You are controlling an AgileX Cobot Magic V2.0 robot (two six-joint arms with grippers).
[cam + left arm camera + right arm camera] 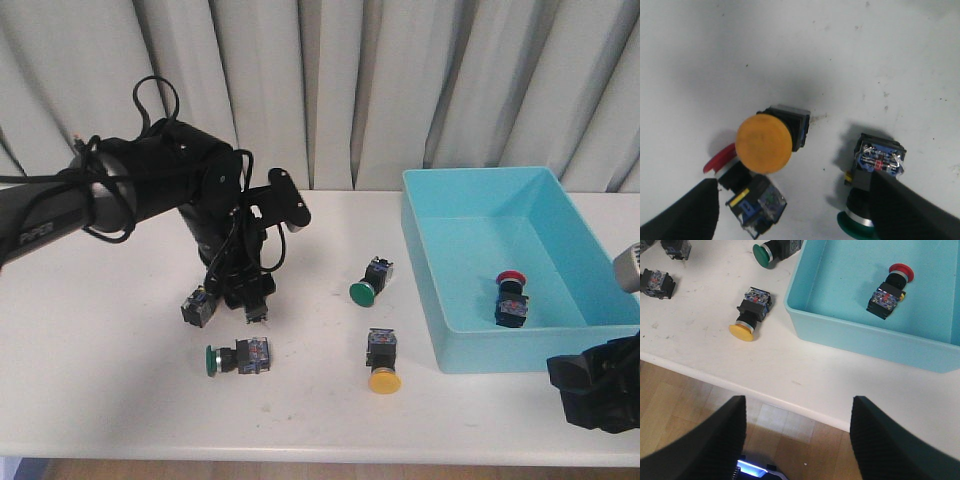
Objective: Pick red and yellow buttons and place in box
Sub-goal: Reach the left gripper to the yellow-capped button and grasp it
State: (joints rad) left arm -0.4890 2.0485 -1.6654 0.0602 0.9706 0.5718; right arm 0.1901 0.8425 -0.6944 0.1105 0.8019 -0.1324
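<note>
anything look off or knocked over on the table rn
Nothing looks damaged or spilled. The loose switches lie on their sides, like the yellow button and a green one, and the red button in the box lies tipped too.

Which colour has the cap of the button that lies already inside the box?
Red. The button in the box shows best in the right wrist view.
</note>
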